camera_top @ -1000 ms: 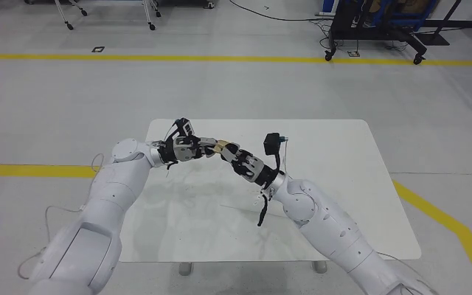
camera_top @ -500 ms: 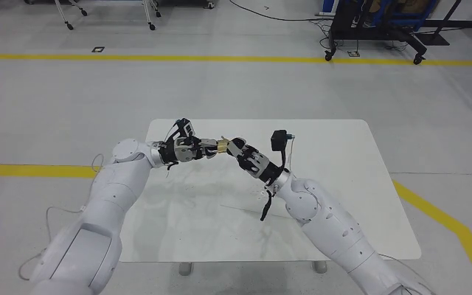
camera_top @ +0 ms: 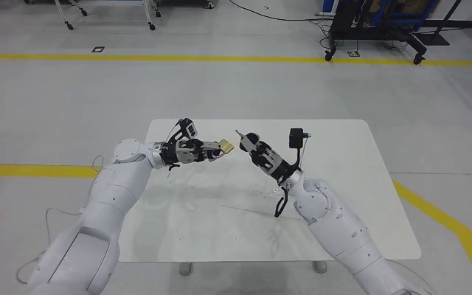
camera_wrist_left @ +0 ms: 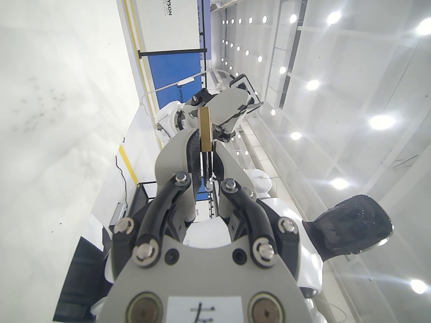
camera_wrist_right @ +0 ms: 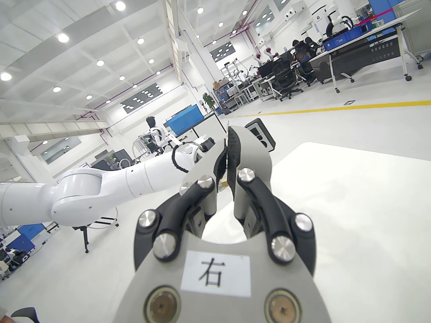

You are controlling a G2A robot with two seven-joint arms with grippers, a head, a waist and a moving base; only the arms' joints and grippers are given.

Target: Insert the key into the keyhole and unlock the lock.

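**Above the table's 12 o'clock half: key and lock held near, not yet joined**

*Top view.* Over the table (camera_top: 339,221), the left pincer (camera_top: 214,149) is clamped on the brass lock (camera_top: 226,147), which juts from its tips toward 3 o'clock. The right pincer (camera_top: 246,139) is pressed together on the key (camera_top: 238,133), a thin blade pointing to about 10 o'clock. Key and lock are near but apart, with the key tip at roughly 1 o'clock from the lock body.

*Left wrist view.* The lock (camera_wrist_left: 204,126) appears edge-on between the pads (camera_wrist_left: 193,144), its long axis in line with them. The right pincer stands close beyond it.

*Right wrist view.* The fingers (camera_wrist_right: 251,156) meet, and a thin sliver of key (camera_wrist_right: 228,125) shows past their tips. The keyhole cannot be made out.

*Judgement.* The coming move turns on alignment. The blade's axis crosses the lock's axis rather than continuing it. The right arm carries the free blade and is nearer the gap. It would likely have to shift toward 7 o'clock and swing the blade into line with the lock's free end before pushing in.
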